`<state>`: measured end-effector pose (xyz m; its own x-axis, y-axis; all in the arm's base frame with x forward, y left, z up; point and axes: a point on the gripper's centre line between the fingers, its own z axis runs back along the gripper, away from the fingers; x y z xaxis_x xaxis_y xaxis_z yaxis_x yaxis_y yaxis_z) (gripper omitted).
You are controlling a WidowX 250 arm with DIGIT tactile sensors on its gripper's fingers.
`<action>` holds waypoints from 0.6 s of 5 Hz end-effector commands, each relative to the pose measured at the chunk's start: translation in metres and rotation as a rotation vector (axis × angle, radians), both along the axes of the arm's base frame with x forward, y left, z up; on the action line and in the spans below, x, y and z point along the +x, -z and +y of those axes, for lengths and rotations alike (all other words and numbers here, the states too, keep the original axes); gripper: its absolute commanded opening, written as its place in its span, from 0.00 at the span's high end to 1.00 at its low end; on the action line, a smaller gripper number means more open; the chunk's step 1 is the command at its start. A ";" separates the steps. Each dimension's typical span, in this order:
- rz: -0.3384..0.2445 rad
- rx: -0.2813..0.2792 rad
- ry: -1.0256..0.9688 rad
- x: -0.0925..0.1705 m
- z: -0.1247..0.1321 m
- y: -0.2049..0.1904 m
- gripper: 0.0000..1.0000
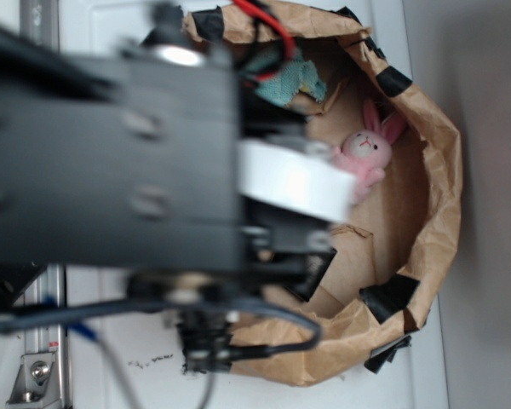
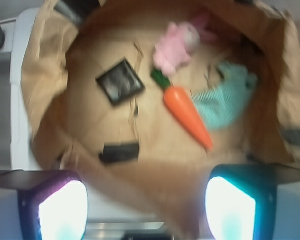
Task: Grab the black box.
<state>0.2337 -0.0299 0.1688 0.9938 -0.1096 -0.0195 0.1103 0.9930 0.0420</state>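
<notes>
On brown paper floor of bowl-shaped paper nest [image 2: 50, 90], black box [image 2: 120, 81] lies flat, corner-on, left of pink bunny [image 2: 175, 45] and carrot [image 2: 187, 114]; teal cloth [image 2: 222, 97] further right. Gripper [image 2: 146, 205] hovers above, fingers [image 2: 60, 207] spread wide, grasping nothing. Box looks rigid, light, glossy, likely slippery; best pinched across opposite flat edges. No legible writing; views blurred

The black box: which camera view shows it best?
The wrist view. There the black box lies in full sight on the brown paper, left of the carrot. In the exterior view the robot arm hides it.
</notes>
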 end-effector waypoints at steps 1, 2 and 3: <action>-0.127 -0.089 0.238 0.029 0.000 0.006 0.00; -0.121 -0.076 0.343 0.036 0.001 0.014 0.00; -0.133 -0.096 0.304 0.041 0.026 0.013 0.00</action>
<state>0.2705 -0.0046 0.1433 0.9083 -0.4086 0.0895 0.4127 0.9103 -0.0328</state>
